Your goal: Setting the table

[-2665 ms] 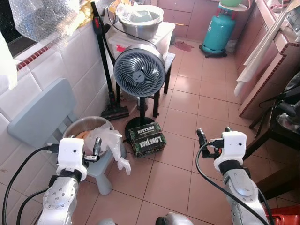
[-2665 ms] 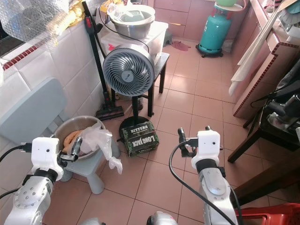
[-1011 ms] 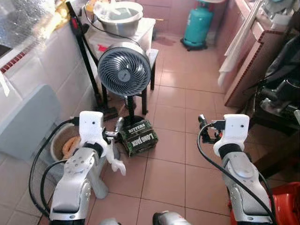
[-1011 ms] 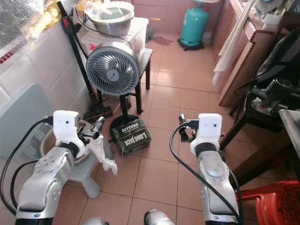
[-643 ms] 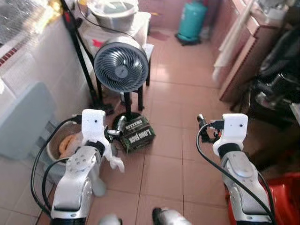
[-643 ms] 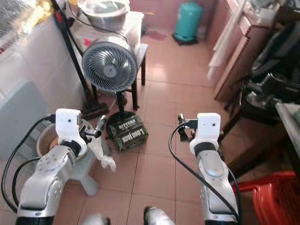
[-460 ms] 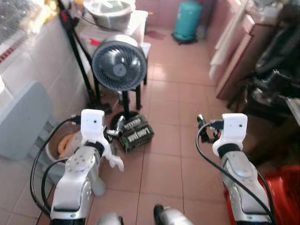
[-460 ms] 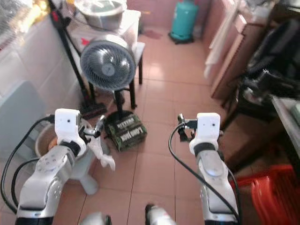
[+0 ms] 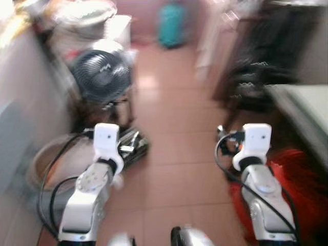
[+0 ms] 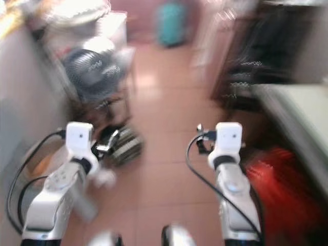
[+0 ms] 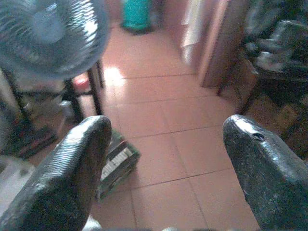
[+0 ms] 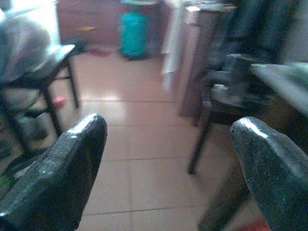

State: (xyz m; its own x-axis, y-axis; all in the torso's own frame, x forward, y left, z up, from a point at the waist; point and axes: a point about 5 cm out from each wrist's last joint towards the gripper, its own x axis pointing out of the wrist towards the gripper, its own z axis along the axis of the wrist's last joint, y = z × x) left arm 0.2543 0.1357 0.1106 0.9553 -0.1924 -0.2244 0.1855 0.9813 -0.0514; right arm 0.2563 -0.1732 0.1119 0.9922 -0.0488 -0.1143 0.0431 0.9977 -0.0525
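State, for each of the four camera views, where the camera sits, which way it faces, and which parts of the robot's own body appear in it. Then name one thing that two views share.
Left eye and right eye views: on the head, facing forward and down, blurred; both silver arms, left gripper and right gripper raised over the tiled floor.
Left wrist view: on the left wrist, looking along its open black fingers at the fan and floor.
Right wrist view: on the right wrist, along its open fingers toward a dark table.
Shared: both wrist views show the teal gas cylinder.
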